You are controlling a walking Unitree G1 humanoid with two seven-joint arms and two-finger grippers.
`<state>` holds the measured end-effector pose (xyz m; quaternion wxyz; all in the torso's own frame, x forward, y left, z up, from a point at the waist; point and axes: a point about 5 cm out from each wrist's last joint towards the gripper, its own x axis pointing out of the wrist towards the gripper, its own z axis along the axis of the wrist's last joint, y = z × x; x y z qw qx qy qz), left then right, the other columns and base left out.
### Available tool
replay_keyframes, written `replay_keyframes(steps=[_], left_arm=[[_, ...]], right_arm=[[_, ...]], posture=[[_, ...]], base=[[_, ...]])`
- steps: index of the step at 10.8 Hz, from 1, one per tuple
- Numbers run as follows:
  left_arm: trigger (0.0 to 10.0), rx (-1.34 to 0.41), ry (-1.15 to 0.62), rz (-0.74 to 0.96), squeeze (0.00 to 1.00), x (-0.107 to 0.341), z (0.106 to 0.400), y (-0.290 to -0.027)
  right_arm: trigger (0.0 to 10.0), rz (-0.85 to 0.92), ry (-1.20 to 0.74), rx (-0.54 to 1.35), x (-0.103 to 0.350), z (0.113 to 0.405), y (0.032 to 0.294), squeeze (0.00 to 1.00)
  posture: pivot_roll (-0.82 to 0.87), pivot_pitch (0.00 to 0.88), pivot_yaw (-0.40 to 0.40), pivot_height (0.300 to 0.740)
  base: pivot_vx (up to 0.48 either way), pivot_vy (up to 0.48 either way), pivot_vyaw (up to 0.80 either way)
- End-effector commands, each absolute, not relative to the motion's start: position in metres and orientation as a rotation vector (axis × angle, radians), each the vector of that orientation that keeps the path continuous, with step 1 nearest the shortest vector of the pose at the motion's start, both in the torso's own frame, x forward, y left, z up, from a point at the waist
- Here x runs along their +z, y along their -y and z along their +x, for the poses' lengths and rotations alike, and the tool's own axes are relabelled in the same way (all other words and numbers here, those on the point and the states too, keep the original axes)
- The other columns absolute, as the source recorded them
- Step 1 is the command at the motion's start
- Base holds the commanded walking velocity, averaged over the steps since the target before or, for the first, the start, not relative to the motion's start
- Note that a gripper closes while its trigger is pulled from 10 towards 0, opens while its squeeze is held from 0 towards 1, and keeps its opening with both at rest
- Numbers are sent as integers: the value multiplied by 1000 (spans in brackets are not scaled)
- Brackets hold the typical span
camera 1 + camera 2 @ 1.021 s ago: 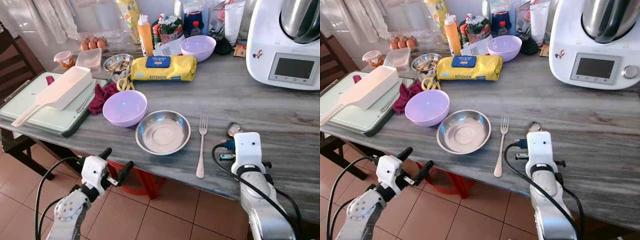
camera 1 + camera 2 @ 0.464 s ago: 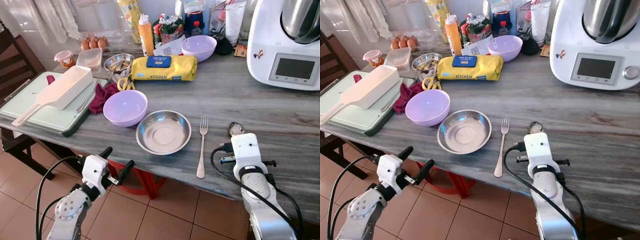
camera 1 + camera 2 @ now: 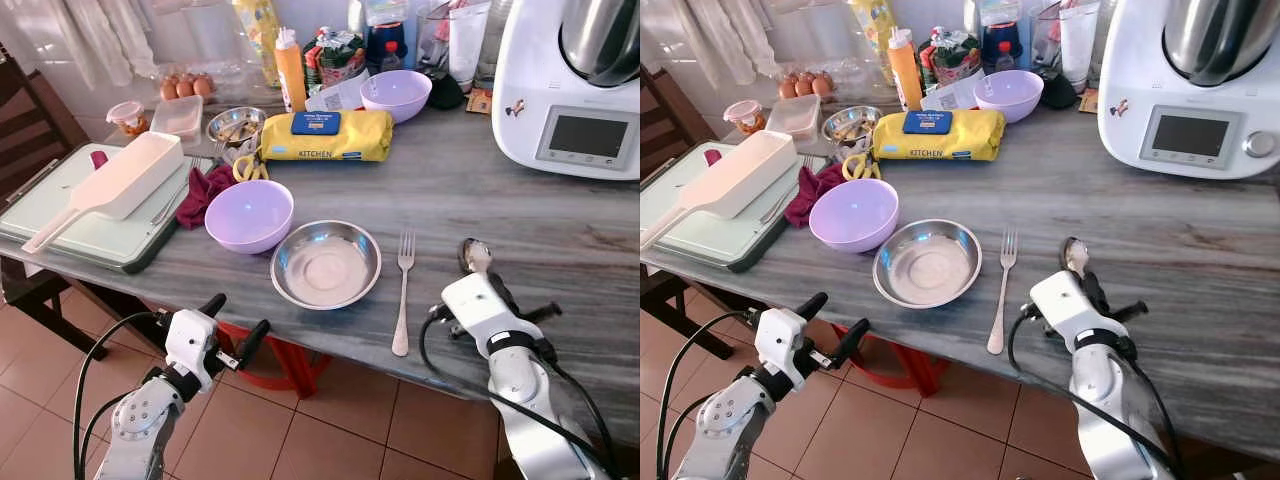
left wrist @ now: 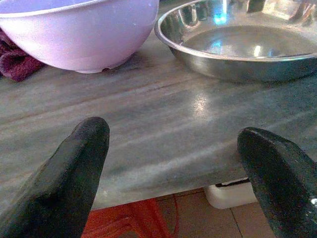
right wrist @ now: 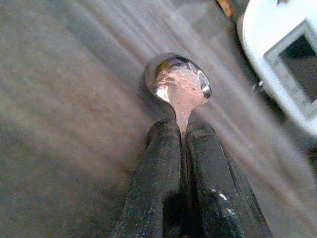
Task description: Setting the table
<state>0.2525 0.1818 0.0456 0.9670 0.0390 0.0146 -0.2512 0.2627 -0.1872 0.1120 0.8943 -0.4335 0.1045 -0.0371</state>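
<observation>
Now | right gripper (image 5: 181, 130) pinched tight on spoon (image 5: 179, 82) handle, right of fork (image 3: 402, 290) and steel bowl (image 3: 326, 264) | left gripper (image 4: 173, 163) spread wide, empty, near table (image 3: 560, 225) edge | risk: thin handle twists, spoon skids crooked

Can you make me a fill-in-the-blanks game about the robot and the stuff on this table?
1. The right tool is shut on a shiny metal ____.
2. The silver fork lies between the spoon and the round steel ____.
3. The left tool is ____ and holds nothing.
4. The big plastic bowl beside the steel one is coloured ____.

Missing words: spoon; bowl; open; purple
</observation>
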Motion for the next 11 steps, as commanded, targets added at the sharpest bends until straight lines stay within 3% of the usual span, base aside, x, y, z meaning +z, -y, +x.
replay_keyframes(steps=[1, 6, 7, 8, 10, 11], left_arm=[[10000, -506, -33, 97, 0, 48, 254, -184], [10000, -511, -35, 97, 0, 47, 254, -184], [10000, -510, -39, 97, 0, 46, 254, -184], [10000, -510, -42, 98, 0, 45, 254, -185], [10000, -511, -51, 97, 0, 43, 254, -186], [10000, -512, -53, 98, 0, 42, 254, -185]], right_arm=[[0, -951, -276, 13, 96, 258, 180, 0], [0, -1205, -140, 161, 102, 262, 162, 0], [0, -1163, -138, 178, 101, 261, 161, 0], [2078, -1139, -137, 174, 102, 261, 161, 1000], [2235, -1130, -138, 173, 102, 261, 160, 1000], [5059, -1120, -139, 170, 102, 261, 161, 1000]], posture=[[-107, 106, 156, 740], [-106, 100, 156, 740], [-104, 100, 156, 740], [-105, 102, 158, 740], [-105, 101, 158, 740], [-106, 102, 159, 740]], base=[[0, 0, 0], [0, 0, 0], [0, 0, 0], [0, 0, 0], [0, 0, 0], [0, 0, 0]])
